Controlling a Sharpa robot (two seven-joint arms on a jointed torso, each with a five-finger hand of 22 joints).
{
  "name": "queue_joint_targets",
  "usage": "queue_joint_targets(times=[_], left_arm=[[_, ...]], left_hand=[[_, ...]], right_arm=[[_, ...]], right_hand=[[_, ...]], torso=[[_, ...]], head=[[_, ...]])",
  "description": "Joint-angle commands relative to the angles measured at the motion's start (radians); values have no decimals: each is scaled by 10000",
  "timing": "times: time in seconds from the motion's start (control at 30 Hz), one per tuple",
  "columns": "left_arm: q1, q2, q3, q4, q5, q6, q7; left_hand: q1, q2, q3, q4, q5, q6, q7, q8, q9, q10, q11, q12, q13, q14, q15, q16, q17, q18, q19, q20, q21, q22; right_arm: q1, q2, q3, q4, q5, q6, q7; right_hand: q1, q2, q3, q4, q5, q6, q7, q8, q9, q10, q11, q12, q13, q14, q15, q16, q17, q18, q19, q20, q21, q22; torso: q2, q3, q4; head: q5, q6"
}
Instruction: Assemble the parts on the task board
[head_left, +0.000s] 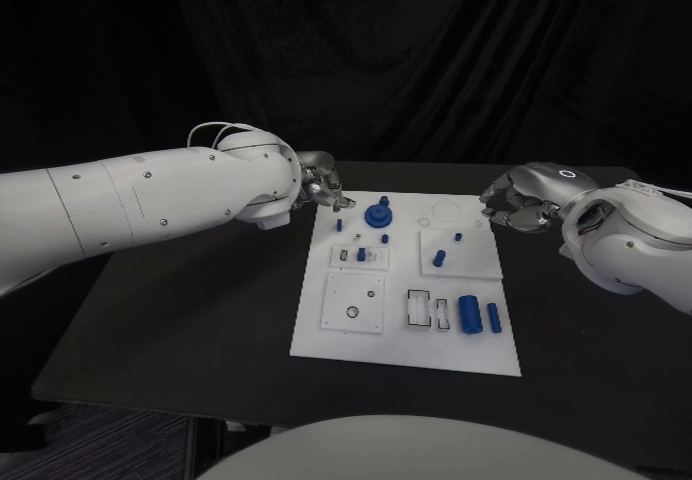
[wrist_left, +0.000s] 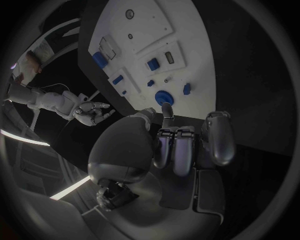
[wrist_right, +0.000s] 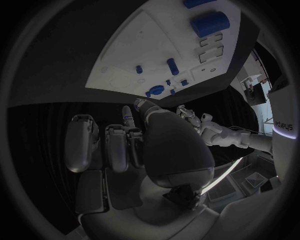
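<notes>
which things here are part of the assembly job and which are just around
Part of the job:
- task board
- round blue part at the board's far end
- large blue cylinder and slimmer blue piece near its right edge
- left hand, right hand, both holding nothing

Just around:
- black table

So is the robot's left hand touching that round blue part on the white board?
Apart. The head view shows white board between the left hand and the round blue part.

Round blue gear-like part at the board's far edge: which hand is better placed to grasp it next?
Probably the left hand. It hovers at the white task board's far-left corner, beside the round blue gear-like part. The right hand sits off the far-right edge, farther away.
</notes>
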Motion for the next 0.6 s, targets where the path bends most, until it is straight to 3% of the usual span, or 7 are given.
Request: queue_joint_targets(times=[0.03,0.1,0.4,0.53,0.6], left_arm=[[57,59,0,-224,-21,504,241],[76,104,-1,-382,10,590,235],[53,681,-1,-1477,56,1093,117],[-32,894,-1,-1830,59,1331,44],[-65,942,-1,-1909,60,1371,37]], left_hand=[[144,10,-3,17,-119,-19,-19,40,-2,1024,-66,25,2627,1057,-47,33,2633,12,52,-25,20,916],[305,54,51,63,-481,-8,-26,43,-19,1024,-69,25,2627,1057,-48,33,2633,10,58,-26,17,938],[183,47,-7,222,-713,43,-1,37,-61,1024,-52,25,2627,1057,-39,33,2633,13,52,-21,-12,947],[9,103,-78,238,-894,30,32,-101,-193,1024,-23,25,2627,1057,-14,33,2633,14,42,-1,-34,956],[-79,127,-122,236,-1002,58,46,-176,-272,1024,-10,25,2627,1057,-2,33,2633,16,35,10,-52,958]], right_arm=[[-21,27,6,-33,-32,49,-142],[-21,41,6,-55,-32,52,-114],[-22,99,6,-119,-32,43,-43],[-24,108,6,-116,-32,38,-21],[-24,104,6,-113,-32,26,-14]], right_hand=[[-65,-1,44,-9,34,56,37,-35,-15,1060,76,27,2633,842,63,-44,2019,113,41,79,-37,1839],[-67,2,50,-9,35,63,37,-33,-15,1060,77,27,2633,844,65,-39,2023,114,41,81,-39,1838],[-68,-1,53,-12,36,69,35,-30,-15,1060,76,27,2633,842,65,-46,2017,113,41,82,-39,1838],[-68,-1,53,-12,36,69,35,-30,-15,1060,76,27,2633,842,65,-46,2017,113,41,82,-39,1838],[-68,-1,53,-12,36,69,35,-30,-15,1060,76,27,2633,842,65,-46,2017,113,41,82,-39,1838]], torso=[[26,-7,14],[20,4,3],[22,39,38],[38,-1,45],[34,-4,36]], head=[[-11,-2],[-4,-2],[-12,-2],[-64,-2],[-79,-2]])
